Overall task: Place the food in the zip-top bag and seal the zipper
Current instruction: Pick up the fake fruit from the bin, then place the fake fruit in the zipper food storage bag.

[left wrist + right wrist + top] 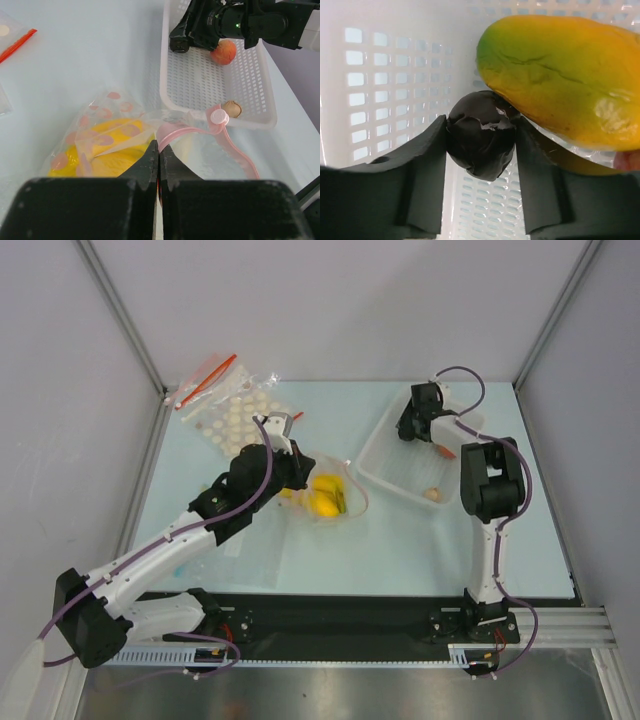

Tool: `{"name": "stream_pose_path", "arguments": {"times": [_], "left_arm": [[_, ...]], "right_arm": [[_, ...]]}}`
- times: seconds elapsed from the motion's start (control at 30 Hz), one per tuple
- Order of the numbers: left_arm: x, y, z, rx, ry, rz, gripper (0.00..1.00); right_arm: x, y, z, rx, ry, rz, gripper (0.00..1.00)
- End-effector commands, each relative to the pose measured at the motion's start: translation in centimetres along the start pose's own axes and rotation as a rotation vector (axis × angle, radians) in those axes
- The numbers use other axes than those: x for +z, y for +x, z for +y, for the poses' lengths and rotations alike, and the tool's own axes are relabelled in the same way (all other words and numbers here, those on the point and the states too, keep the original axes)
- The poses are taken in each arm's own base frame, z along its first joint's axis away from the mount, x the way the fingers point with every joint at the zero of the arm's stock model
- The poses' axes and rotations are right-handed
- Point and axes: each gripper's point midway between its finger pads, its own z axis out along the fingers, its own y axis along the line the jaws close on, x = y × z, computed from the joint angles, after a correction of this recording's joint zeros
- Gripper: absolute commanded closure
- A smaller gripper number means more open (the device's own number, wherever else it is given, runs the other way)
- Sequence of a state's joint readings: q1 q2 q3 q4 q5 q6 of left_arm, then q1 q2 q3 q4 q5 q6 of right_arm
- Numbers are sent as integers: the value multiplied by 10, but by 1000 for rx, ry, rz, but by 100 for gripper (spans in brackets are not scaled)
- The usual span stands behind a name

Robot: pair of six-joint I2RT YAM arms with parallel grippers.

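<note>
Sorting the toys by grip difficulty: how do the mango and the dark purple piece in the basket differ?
The mango is green-to-yellow and smooth; the dark purple piece is near-black and wrinkled. The mango is much larger. The dark purple piece sits between the fingers of the right gripper; the mango lies outside them, ungripped. Both lie in the white basket.

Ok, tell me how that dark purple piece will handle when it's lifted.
The dark purple piece looks rounded, so it could roll if released. Its wrinkled skin probably grips well. Small beside the mango, it is likely light.
</note>
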State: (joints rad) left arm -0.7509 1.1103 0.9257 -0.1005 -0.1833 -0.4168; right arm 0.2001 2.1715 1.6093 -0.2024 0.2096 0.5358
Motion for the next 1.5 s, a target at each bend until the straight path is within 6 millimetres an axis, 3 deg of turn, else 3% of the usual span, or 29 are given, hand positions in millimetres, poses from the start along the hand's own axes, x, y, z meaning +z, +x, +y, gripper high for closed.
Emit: {"name": "stream_pose_path", "arguments": {"times": [0.0,0.07,0.1,0.17,0.2,0.27,0.33,0.4,0.43,0.5,0.57,0.6,0.63,0.67,0.7,0.73,0.8,0.83,0.9,0.97,1.2,1.27,1.47], "left_arm": [[-5,-24,-11,2,31,-61,99],[-5,-25,-11,3,29,-63,99],[-5,-25,-11,3,29,-63,99],[-5,-24,-11,3,28,-62,99],[-6,-24,-11,3,30,-63,99],[-5,-24,-11,3,32,-62,99],[-4,-23,-11,3,30,-63,99],[-1,-19,-9,5,23,-53,99],[0,-20,-10,6,22,-51,99],[3,-15,-9,11,20,-31,99],[4,-16,-11,9,29,-32,99],[4,-15,-11,9,29,-30,99],[3,-16,-11,9,31,-33,99],[4,-16,-11,9,29,-33,100],[3,-16,-10,8,27,-36,99],[3,-16,-10,8,26,-38,99],[3,-16,-10,8,24,-37,99],[3,-16,-10,10,24,-37,100],[3,-17,-9,11,20,-39,99],[3,-17,-8,13,14,-40,100],[1,-19,-6,15,0,-48,99],[0,-20,-5,15,-1,-50,99],[-5,-24,-4,16,-8,-64,99]], "right_arm": [[-13,-24,14,31,-62,-41,55],[-24,-23,15,20,-72,-52,58],[-39,-37,19,24,-84,-87,60],[-51,-35,19,6,-92,-91,62],[-68,-45,24,10,-117,-116,62],[-82,-40,26,5,-138,-113,64],[-109,-49,34,0,-186,-140,64],[-125,-38,37,-43,-202,-132,64],[-148,-46,43,-51,-230,-162,64],[-169,-34,48,-99,-250,-163,65],[-209,-42,57,-108,-311,-223,65],[-219,-25,63,-137,-340,-220,65],[-250,-34,69,-134,-391,-276,65],[-265,-32,77,-144,-436,-307,65],[-275,-9,84,-193,-477,-300,65],[-290,-3,90,-209,-521,-321,65],[-331,-9,101,-210,-615,-423,65],[-338,14,107,-273,-659,-416,65],[-366,18,117,-295,-752,-478,65],[-385,37,131,-384,-843,-510,64],[-420,77,156,-567,-937,-569,64],[-422,87,161,-613,-936,-578,63],[-412,91,165,-640,-896,-573,60]]}}
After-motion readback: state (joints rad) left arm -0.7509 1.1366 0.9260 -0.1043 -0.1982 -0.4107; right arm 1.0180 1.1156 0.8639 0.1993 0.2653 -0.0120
